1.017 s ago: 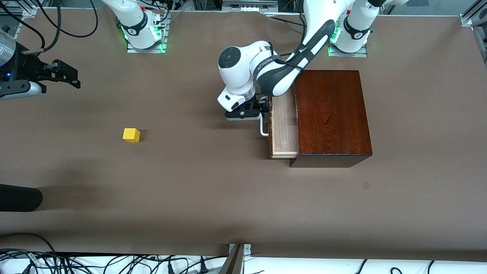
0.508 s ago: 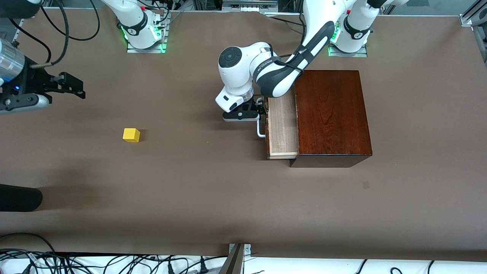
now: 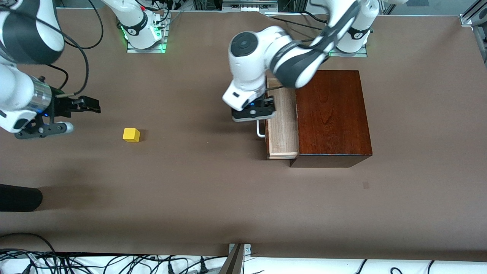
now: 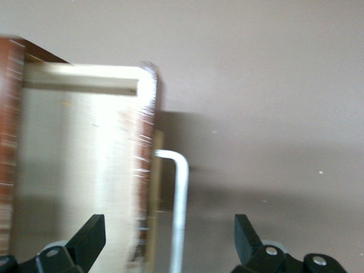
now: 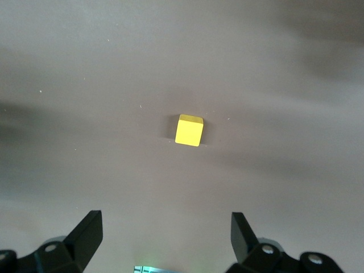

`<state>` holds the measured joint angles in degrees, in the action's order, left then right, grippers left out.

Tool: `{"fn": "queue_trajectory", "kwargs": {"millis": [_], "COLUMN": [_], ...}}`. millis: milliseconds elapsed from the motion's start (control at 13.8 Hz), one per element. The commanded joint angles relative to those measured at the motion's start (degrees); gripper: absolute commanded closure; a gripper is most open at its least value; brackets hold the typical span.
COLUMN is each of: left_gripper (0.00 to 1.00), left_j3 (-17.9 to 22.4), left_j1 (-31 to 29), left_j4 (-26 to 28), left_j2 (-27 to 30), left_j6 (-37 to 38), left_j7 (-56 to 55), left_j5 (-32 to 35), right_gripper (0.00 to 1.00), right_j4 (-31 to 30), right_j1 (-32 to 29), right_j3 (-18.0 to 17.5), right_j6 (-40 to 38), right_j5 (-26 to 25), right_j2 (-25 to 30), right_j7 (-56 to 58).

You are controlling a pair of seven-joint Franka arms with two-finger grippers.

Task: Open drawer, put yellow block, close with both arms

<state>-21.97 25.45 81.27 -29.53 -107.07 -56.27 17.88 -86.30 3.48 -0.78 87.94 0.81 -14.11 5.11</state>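
Drawer [image 3: 282,125] stands partly out; our left gripper [image 3: 254,112] hangs spread above its handle [image 3: 260,129]. Our right gripper [image 3: 81,106] hovers spread near the yellow block [image 3: 131,135]. We read no writing.

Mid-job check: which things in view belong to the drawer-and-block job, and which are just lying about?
Part of the job:
- drawer, pulled partly out of the mahogany box
- handle
- yellow block, on the table
- left gripper, open above the handle
- right gripper, open over the table beside the block

Just lying about:
- cables along the table's near edge
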Motion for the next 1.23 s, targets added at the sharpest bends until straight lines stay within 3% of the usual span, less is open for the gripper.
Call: {"fn": "queue_trajectory", "kwargs": {"millis": [0, 436, 581, 726, 944, 1162], "left_gripper": [0.0, 0.0, 0.0, 0.0, 0.0, 0.0], "left_j3": [-0.27, -0.35, -0.18, 0.6, 12.36, 14.15], "left_j1": [-5.39, -16.37, -21.02, -26.65, -25.02, -24.31], "left_j4": [-2.41, -9.2, -9.2, -8.77, 0.6, 18.43], "left_j2": [4.21, 8.69, 10.28, 11.59, 19.39, 32.3], "left_j6": [8.42, 25.31, 27.61, 27.88, 24.57, 11.92], "left_j7": [13.14, 32.06, 39.27, 47.43, 55.73, 56.0], "left_j5": [-4.07, -4.43, -6.53, -10.83, -17.95, -18.15], "right_gripper": [0.0, 0.0, 0.0, 0.0, 0.0, 0.0], "right_j4": [-1.66, -11.51, -14.93, -22.38, -30.93, -36.73], "right_j1": [1.44, 1.71, 1.71, 1.71, 1.44, 1.36], "right_j3": [-0.1, -0.01, 0.08, 0.34, 1.13, 1.83], "right_j6": [2.3, 12.41, 16.1, 25.47, 37.45, 46.15], "right_j5": [-0.46, -0.55, -0.55, -0.63, -0.63, -0.55], "right_j2": [-0.22, 0.4, 0.75, 0.84, 0.75, 0.22], "right_j7": [-0.27, -0.54, -0.71, -0.89, -1.15, -1.06]}}
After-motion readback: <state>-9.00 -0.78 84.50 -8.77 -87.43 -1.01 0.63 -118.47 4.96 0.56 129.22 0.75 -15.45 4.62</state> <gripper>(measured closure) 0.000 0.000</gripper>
